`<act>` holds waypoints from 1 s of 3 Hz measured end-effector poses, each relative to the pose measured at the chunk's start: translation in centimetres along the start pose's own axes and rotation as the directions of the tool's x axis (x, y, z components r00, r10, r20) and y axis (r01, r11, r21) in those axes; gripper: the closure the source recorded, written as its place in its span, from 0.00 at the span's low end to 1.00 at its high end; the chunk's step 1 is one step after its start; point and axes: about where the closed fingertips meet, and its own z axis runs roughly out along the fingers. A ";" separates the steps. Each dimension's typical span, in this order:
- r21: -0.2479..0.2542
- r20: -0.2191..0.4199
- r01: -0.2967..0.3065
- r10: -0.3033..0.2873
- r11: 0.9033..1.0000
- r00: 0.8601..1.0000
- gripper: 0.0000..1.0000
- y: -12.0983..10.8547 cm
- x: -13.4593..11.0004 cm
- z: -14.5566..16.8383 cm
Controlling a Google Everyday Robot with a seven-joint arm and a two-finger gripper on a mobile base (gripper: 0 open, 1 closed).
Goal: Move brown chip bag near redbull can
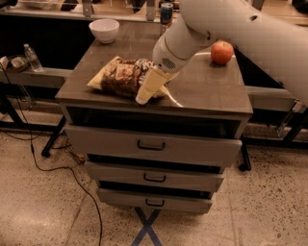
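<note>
The brown chip bag [121, 77] lies flat on the front left of the cabinet top [202, 91], dark brown in the middle with yellow ends. The redbull can [166, 12] stands at the back edge of the top, partly hidden behind my arm. My gripper [147, 91] hangs at the bag's right end, near the front edge, its cream-coloured fingers pointing down and left over the bag's yellow end.
A white bowl [104, 30] sits at the back left corner. A red apple [222, 52] sits at the back right. A water bottle [32, 57] stands on a shelf to the left. Drawers [151, 145] are below, and cables lie on the floor.
</note>
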 end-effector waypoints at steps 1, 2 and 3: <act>0.011 0.020 -0.023 0.023 1.000 1.000 0.33 -1.0 0.3 1.6; 0.026 0.032 -0.041 0.040 0.999 0.999 0.56 -1.9 0.6 2.0; 0.051 0.028 -0.064 0.063 0.997 0.998 0.79 -3.0 0.4 1.2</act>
